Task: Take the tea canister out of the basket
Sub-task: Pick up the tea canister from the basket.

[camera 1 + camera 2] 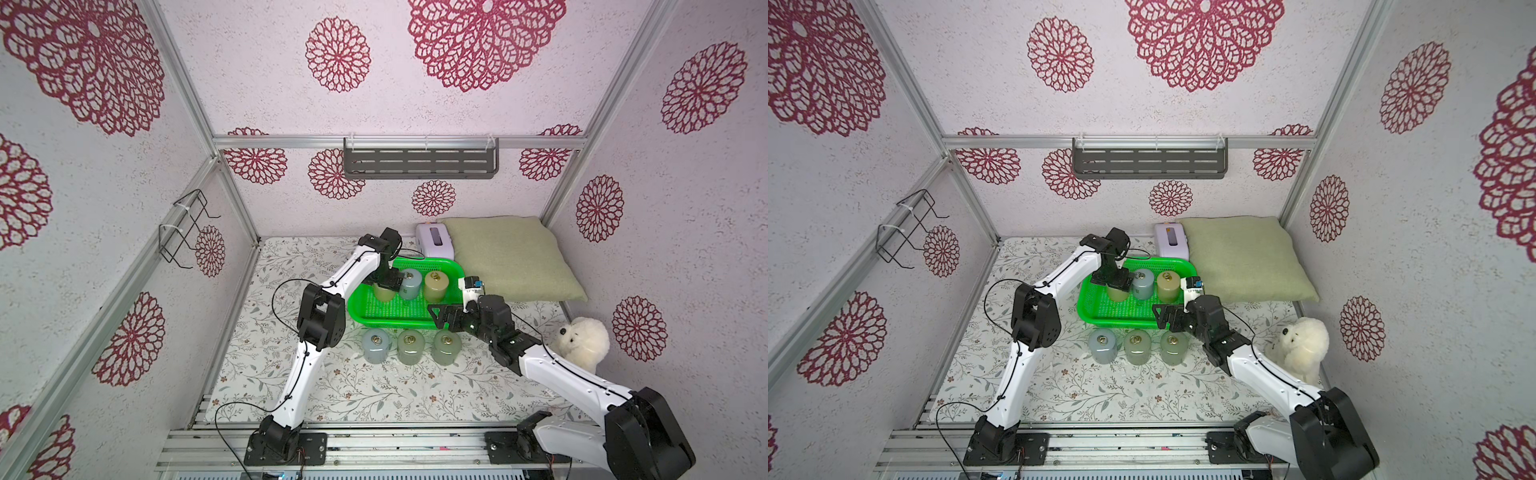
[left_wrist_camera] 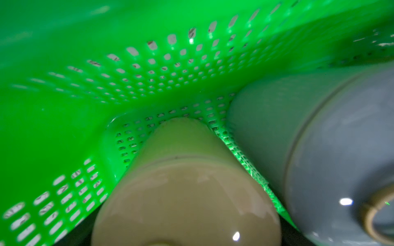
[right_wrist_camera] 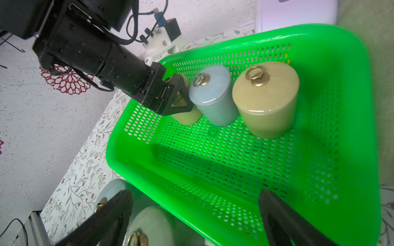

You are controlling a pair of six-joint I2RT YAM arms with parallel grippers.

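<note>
Two claws are at the basket (image 1: 395,323). Of these, the left claw (image 1: 385,286) is down over the tea canister (image 2: 185,191) - the pale yellow-green one at the left end of a row of three in the basket's far half - with one finger (image 3: 179,100) just beside the blue canister (image 1: 410,284); whether it presses the tea canister I cannot tell. The right claw (image 1: 434,318) is spread wide and empty at the basket's near right corner. A tan canister (image 1: 435,286) ends the row. Three more canisters (image 1: 410,347) stand on the counter (image 1: 332,395) just in front of the basket - a pillow (image 1: 511,253) lies behind.
</note>
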